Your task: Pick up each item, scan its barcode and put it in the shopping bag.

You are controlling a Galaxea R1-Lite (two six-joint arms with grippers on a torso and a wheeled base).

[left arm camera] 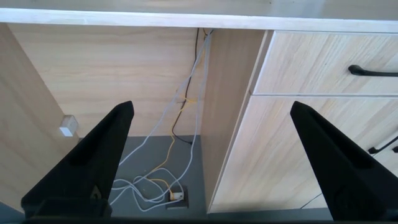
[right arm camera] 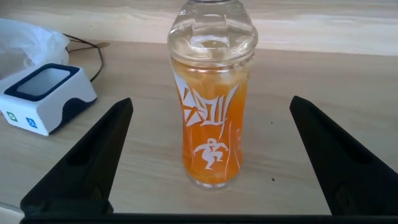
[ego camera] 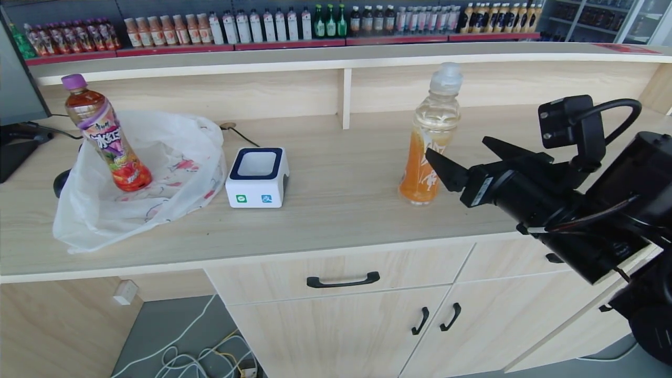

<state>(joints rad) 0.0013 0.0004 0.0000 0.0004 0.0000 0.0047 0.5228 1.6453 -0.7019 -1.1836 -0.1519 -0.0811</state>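
From the head, my right pincer [ego camera: 455,144] hangs released, jaws spread, just beside the orange bottle [ego camera: 417,178] standing upright on the table [ego camera: 341,210]. Close together sit the scanner [ego camera: 257,178] and the shopping bag [ego camera: 105,220]. A purple-capped bottle [ego camera: 107,139] stands tilted, inside the bag I think.

At my left wrist, my left pincer [left arm camera: 211,106] is released too, below the table edge, facing cupboard fronts [left arm camera: 311,124] and cables [left arm camera: 161,180] on the floor.

At my right wrist, the orange bottle [right arm camera: 211,143] stands between my spread fingers [right arm camera: 93,162], apart from both.
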